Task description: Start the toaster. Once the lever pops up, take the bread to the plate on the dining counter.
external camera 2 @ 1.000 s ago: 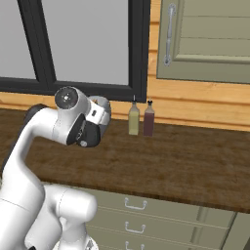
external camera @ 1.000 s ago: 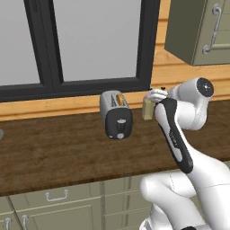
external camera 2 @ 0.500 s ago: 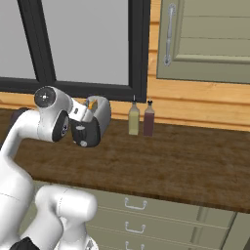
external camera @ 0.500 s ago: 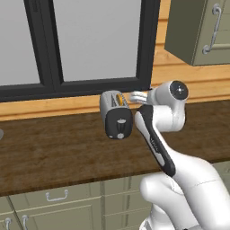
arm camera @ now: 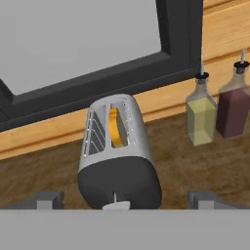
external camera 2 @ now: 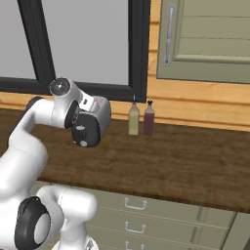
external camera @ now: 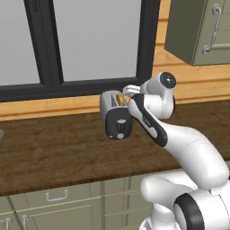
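Golden bread (arm camera: 115, 128) sunk in toaster (arm camera: 118, 156) slot; lever (arm camera: 116, 206) half cut off.

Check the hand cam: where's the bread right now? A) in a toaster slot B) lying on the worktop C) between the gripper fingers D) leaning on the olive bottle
A: the golden bread sits down inside one slot of the toaster; the open gripper holds nothing.

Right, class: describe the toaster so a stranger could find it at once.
Start at the big dark-framed window. On the wooden worktop just below it stands the toaster. It is rounded and silver with a black end panel and bread in one slot, unlike the two bottles beside it.
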Controlling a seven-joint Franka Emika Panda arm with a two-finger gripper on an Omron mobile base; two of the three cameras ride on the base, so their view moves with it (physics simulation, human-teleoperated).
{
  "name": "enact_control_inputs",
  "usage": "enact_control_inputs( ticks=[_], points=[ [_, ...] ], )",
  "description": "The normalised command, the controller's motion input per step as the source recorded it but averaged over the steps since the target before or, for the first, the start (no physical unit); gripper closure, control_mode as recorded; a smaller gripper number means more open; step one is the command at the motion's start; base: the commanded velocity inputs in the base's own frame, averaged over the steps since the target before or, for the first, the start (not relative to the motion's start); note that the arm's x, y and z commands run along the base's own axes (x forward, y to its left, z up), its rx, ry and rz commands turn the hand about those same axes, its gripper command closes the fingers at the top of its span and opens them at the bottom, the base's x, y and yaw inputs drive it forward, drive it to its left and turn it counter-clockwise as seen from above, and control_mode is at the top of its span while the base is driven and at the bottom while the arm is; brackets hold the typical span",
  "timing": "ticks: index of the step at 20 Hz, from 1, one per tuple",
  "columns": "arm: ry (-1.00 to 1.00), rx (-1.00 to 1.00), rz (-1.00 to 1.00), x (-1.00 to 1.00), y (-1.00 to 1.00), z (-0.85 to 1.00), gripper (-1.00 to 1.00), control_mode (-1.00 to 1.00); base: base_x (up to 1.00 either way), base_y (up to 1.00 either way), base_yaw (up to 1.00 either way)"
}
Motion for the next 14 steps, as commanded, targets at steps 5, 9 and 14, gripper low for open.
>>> enact_control_inputs(
  ticks=[5,9,14],
  points=[
    [0.0,-0.08,0.14,0.5,0.17,-0.35,-1.0,-1.0,0.0,0.0,0.0],
    [0.07,-0.16,0.06,0.35,0.32,-0.21,-1.0,-1.0,0.0,0.0,0.0],
    [0.11,-0.14,-0.03,0.3,0.09,-0.17,-1.0,-1.0,0.0,0.0,0.0]
  ],
)
